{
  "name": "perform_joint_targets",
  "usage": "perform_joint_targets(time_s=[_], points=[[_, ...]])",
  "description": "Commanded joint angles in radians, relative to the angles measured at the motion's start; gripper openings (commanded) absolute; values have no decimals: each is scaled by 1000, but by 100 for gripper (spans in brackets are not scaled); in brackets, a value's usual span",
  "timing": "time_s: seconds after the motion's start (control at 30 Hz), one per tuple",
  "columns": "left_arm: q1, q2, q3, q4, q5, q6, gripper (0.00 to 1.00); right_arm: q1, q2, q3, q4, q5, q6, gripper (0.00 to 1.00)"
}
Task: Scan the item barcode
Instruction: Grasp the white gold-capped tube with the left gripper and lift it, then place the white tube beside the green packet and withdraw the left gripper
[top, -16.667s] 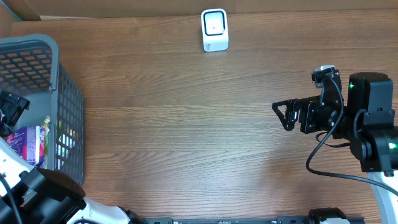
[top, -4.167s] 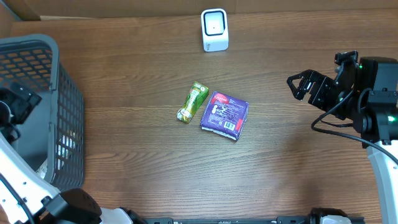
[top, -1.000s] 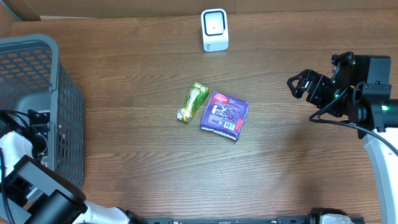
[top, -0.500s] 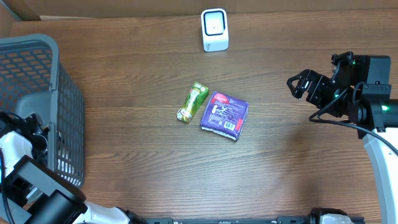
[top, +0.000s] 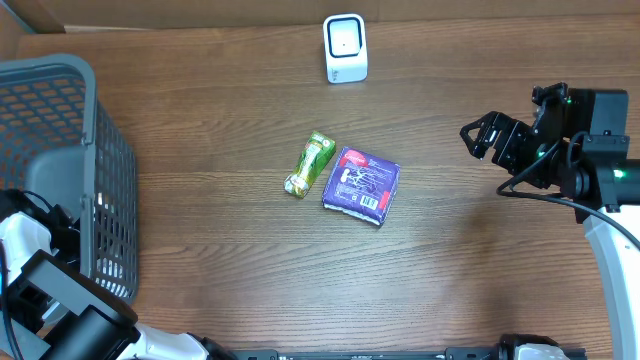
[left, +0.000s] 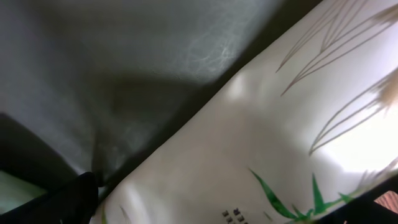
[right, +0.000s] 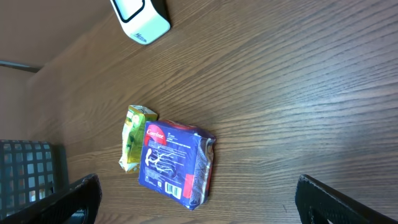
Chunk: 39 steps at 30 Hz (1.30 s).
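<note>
A white scanner (top: 345, 47) (right: 140, 15) stands at the table's far edge. In mid-table lie a green pouch (top: 310, 164) (right: 134, 137) and a blue-purple packet (top: 361, 186) (right: 174, 163), side by side, with the packet's barcode (right: 166, 185) facing up. My right gripper (top: 478, 135) (right: 198, 193) hovers open to their right, holding nothing. My left arm (top: 25, 245) reaches into the grey basket (top: 50, 70). There my left gripper (left: 221, 214) stands open right against a white package printed with green leaves (left: 261, 137), which fills its view.
The basket takes up the table's left side, and its mesh wall (right: 25, 162) shows at the edge of the right wrist view. Bare wood lies between the two items and the right gripper.
My left arm has shifted slightly toward the table's front inside the basket. The right arm, the pouch and the packet have also moved.
</note>
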Motion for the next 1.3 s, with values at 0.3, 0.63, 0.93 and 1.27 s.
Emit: perform_joint_targets(time_s=[0.3,0.63,0.93,1.27], points=[[-3,5,13,46,86,-32,4,-4,-5,24,13,-9,6,100],[-3,-10,242,-100,157,-9,4,-4,-5,24,13,-21,5,100],[-16,-10,835,-406,217,-13,4,-4,-5,24,2,-46,5,100],[-197,-23,1337,-607,306,72,4,-4,-5,24,16,-52,36,100]])
